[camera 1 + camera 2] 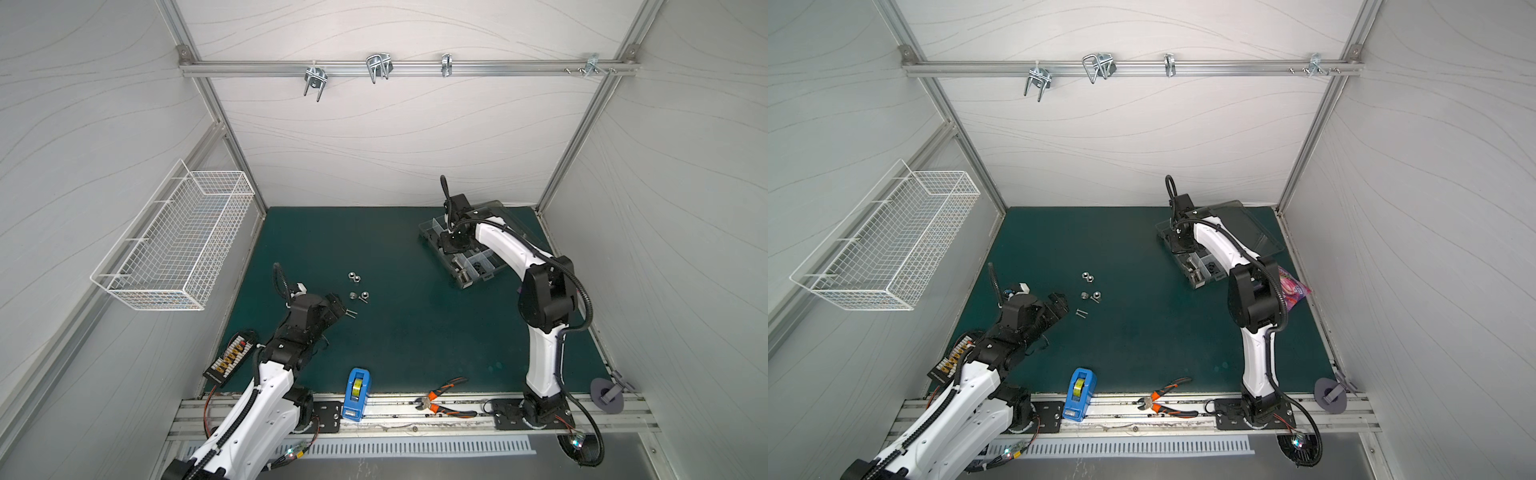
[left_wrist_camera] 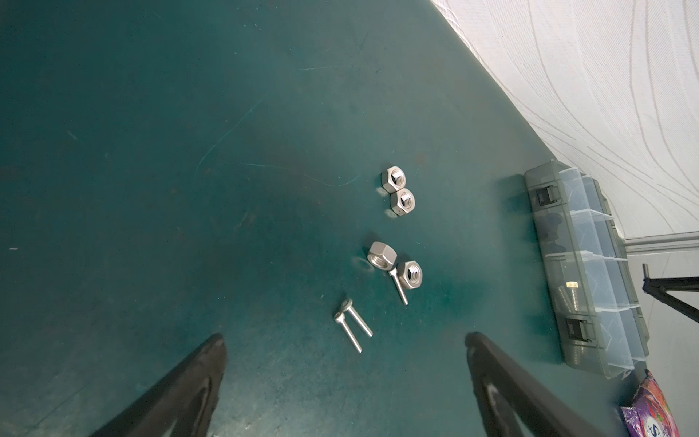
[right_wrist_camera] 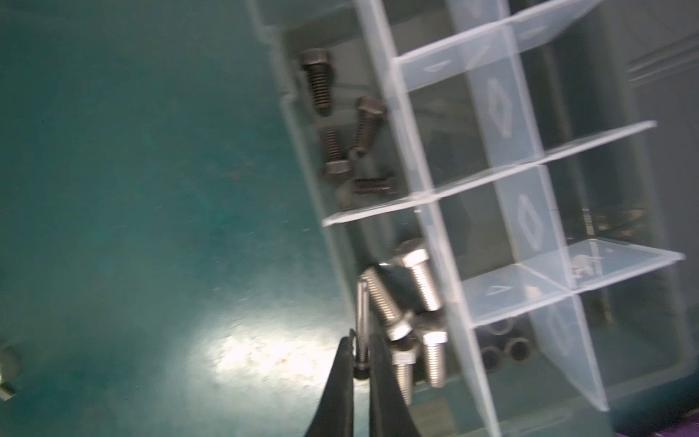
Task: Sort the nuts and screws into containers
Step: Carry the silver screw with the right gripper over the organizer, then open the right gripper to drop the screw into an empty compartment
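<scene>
The organizer box (image 3: 488, 159), far right on the counter (image 1: 415, 332), holds dark bolts (image 3: 317, 87) in one compartment, silver bolts (image 3: 418, 276) in the next, black nuts (image 3: 503, 348) alongside. Right claw (image 3: 359, 352): clamped on a thin screw (image 3: 362, 314) beside the silver bolts. Left claw (image 2: 344, 338): apart, near loose nuts (image 2: 393, 179).

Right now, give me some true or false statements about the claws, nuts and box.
The left claw is open. True.
Four nuts lie on the mat. True.
The right claw is empty. False: it is shut on a thin screw.
The box is shut. False: its lid lies open.
</scene>
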You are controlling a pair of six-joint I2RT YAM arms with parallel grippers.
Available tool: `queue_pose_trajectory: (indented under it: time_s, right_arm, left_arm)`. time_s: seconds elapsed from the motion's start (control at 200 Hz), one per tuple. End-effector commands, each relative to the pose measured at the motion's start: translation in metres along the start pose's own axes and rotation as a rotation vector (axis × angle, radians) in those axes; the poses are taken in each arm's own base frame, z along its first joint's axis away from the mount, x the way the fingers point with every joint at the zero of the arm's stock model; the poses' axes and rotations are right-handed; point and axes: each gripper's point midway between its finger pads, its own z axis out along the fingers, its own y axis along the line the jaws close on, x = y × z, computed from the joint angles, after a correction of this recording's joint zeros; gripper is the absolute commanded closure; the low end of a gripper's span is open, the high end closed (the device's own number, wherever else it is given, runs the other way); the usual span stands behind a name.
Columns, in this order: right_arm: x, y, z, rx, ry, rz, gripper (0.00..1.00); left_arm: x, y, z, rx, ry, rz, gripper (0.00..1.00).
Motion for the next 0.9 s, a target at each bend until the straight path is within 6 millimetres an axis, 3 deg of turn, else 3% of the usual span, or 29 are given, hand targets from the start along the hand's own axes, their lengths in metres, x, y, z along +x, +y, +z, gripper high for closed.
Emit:
queue_pose_trajectory:
  time_s: [0.0,0.23,0.685,0.895]
  right_arm:
    - [-0.009,-0.019,-0.011,0.026,-0.015,0.004,1.00]
    - [-0.011,-0.046,0.008,0.057,0.024,0.040,1.00]
    - [-0.003,-0.064,0.040,0.080,0.098,0.056,1.00]
    - [0.003,-0.066,0.048,0.082,0.122,0.054,0.85]
  left_arm:
    - [-0.013,-0.011,-0.003,0.031,-0.043,-0.014,0.00]
    - [-0.013,-0.011,-0.002,0.028,-0.044,-0.010,0.01]
    - [-0.016,-0.012,-0.005,0.021,-0.048,-0.014,0.00]
    - [-0.017,-0.011,-0.004,-0.010,-0.030,-0.010,0.00]
